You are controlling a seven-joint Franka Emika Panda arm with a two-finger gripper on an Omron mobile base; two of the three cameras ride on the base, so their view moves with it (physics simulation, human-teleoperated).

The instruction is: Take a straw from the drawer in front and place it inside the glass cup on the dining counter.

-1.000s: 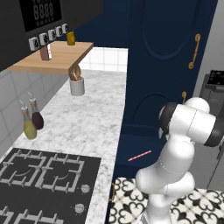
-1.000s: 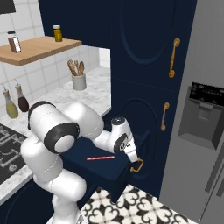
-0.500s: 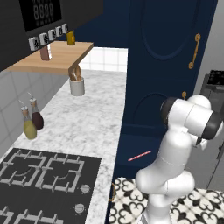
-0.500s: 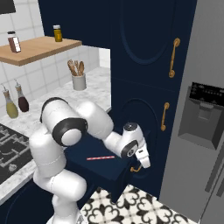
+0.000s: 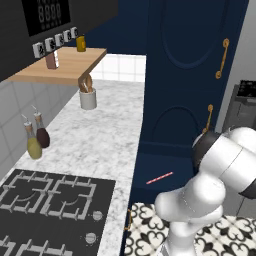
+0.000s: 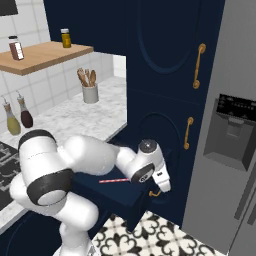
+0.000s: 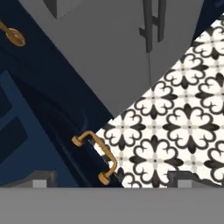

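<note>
The tool (image 6: 161,186) is hanging spread over the drawer's brass handle (image 7: 96,156). The straw (image 5: 159,178) is lying in the open drawer (image 5: 165,170). No writing is reading clearly.

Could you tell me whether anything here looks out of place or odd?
Only the open drawer: it juts out over the patterned floor with the straw lying loose inside. Nothing looks spilled, tipped or damaged.

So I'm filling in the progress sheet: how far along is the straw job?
Done: the drawer stands open, with the straw lying inside. In hand: nothing; the gripper is open near the drawer handle. Left: grasping the straw and carrying it to the cup.
</note>
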